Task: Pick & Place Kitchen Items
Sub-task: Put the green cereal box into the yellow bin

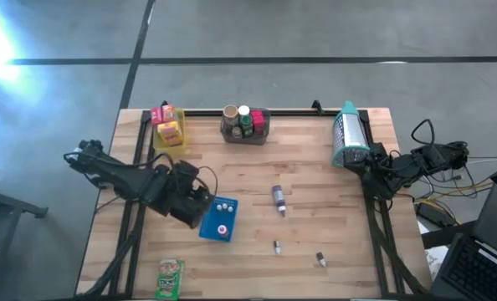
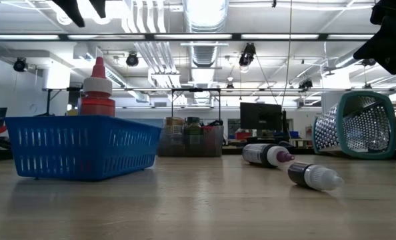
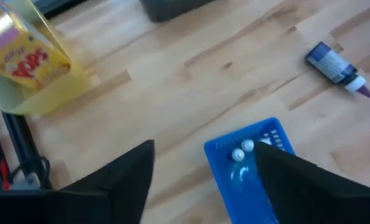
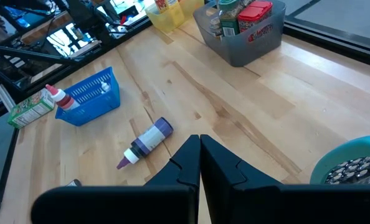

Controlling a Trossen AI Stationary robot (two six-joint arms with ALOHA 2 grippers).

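Observation:
A blue basket [image 1: 219,219] stands on the wooden table left of centre. It holds a red bottle [image 2: 97,93] and small white-capped bottles [image 3: 241,151]. My left gripper [image 3: 203,174] hangs open above the basket's left end, well clear of it in the low view [image 2: 78,10]. A purple-and-white bottle [image 1: 279,198] lies on its side at the table's middle, with two tiny bottles [image 1: 276,246] [image 1: 320,259] nearer the front edge. A green packet [image 1: 171,278] lies at the front left. My right gripper [image 4: 199,149] waits shut at the table's right edge.
At the far edge stand a yellow bin [image 1: 169,130] with boxes and a grey bin [image 1: 244,125] with jars and cans. A teal-rimmed metal grater [image 1: 349,134] lies on its side at the far right. Bare wood lies between the bins and the bottles.

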